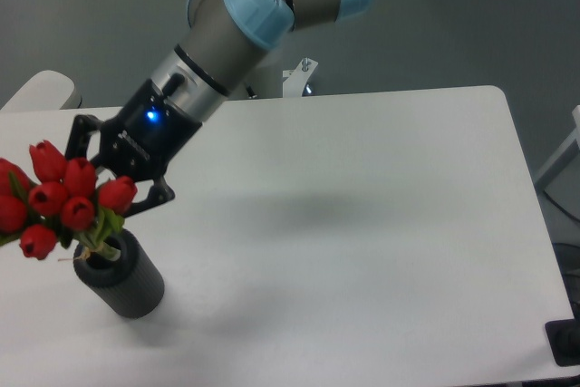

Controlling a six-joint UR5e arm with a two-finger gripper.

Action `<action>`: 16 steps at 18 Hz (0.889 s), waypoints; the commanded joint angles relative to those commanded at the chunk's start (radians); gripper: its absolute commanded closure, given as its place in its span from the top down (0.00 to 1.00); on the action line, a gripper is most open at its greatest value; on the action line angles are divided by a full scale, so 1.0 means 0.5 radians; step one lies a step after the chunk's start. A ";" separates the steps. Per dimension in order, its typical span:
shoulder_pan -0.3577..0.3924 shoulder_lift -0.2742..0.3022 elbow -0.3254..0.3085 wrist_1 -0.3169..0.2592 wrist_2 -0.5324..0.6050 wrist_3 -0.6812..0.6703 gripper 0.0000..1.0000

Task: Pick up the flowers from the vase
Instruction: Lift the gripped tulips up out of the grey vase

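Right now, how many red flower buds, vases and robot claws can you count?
Red tulip buds: 8 that show, some may be hidden
Dark grey vase: 1
Robot claw: 1
White table: 1
Total: 11

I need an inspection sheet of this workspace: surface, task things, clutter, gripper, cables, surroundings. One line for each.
Surface: white table, rounded corners.
Task things: red flowers stand with stems in the dark grey vase, near the table's left front edge.
Clutter: nothing seen.
Gripper: black gripper right behind the buds, blue light lit; partly open.
Cables: a thin black cable at the right edge, beside the table.
Surroundings: grey floor; a dark object at the right edge.
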 joint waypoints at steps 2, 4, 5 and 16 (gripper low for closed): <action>0.000 0.016 0.012 0.003 0.000 -0.043 0.38; 0.000 0.016 0.058 0.000 0.000 -0.074 0.38; -0.003 0.016 0.086 0.000 0.000 -0.101 0.38; 0.159 -0.107 0.313 -0.003 0.031 0.024 0.38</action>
